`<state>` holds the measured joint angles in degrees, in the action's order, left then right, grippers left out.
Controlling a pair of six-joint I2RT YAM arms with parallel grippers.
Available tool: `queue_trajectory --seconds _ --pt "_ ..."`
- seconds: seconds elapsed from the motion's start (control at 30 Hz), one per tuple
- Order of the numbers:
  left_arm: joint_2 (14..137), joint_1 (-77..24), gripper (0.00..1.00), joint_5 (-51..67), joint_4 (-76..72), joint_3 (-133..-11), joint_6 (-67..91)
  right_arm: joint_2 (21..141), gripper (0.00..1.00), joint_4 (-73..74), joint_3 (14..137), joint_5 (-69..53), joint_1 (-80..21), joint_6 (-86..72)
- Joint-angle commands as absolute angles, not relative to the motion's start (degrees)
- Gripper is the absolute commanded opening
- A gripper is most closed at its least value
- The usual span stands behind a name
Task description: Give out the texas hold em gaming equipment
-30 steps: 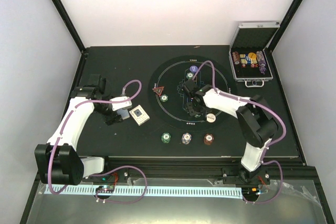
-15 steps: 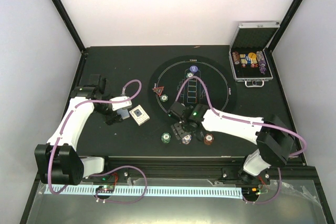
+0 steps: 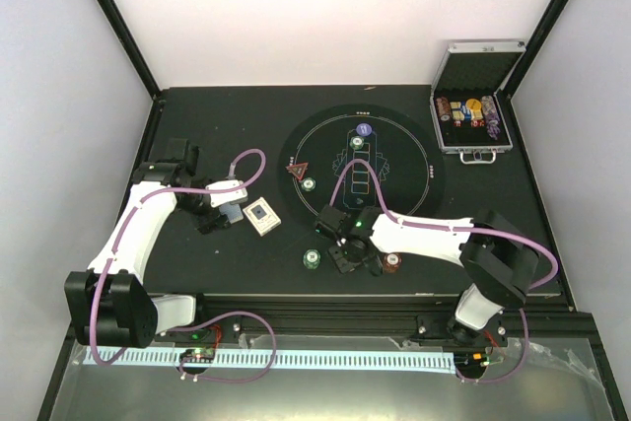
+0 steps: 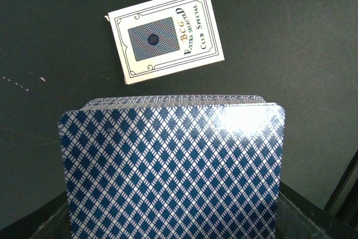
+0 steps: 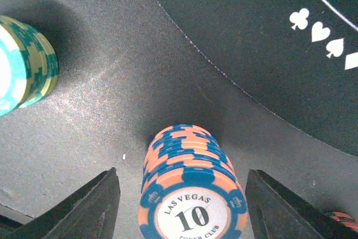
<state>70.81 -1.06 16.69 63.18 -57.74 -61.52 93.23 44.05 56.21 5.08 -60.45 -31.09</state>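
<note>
A stack of orange-and-blue poker chips (image 5: 190, 194), topped "10", stands on the table just off the round mat (image 3: 424, 160). My right gripper (image 3: 347, 255) is open and straddles the stack, its fingers (image 5: 100, 205) a gap away on each side. A green chip stack (image 3: 312, 258) stands to its left and a red-brown stack (image 3: 392, 262) to its right. My left gripper (image 3: 225, 214) is shut on a deck of blue diamond-backed playing cards (image 4: 173, 166), held above the table beside the card box (image 4: 166, 33). On the mat lie a red triangular marker (image 3: 298, 172) and single chips (image 3: 310, 184).
The silver case (image 3: 475, 115) with chip rolls stands open at the back right. The right arm reaches across the near part of the mat. The table's near edge runs just below the three chip stacks.
My right arm has swung from the middle of the mat down to the near chip row and now sits over the middle stack. The left arm and its deck have not moved.
</note>
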Motion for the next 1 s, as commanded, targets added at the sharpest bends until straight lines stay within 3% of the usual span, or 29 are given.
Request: queue_trajectory --seconds 0.0,0.53,0.97 --pt "69.87 -0.62 0.02 16.57 64.24 -60.11 -62.67 93.46 0.62 42.19 56.02 4.95 -60.80 -31.86" --pt "69.79 -0.59 0.01 16.35 64.24 -59.60 -62.77 93.19 0.50 44.60 57.92 7.72 -60.82 -31.47" --pt "69.79 -0.61 0.02 16.35 64.22 -59.50 -62.67 91.73 0.31 47.09 60.34 9.00 -60.82 -30.92"
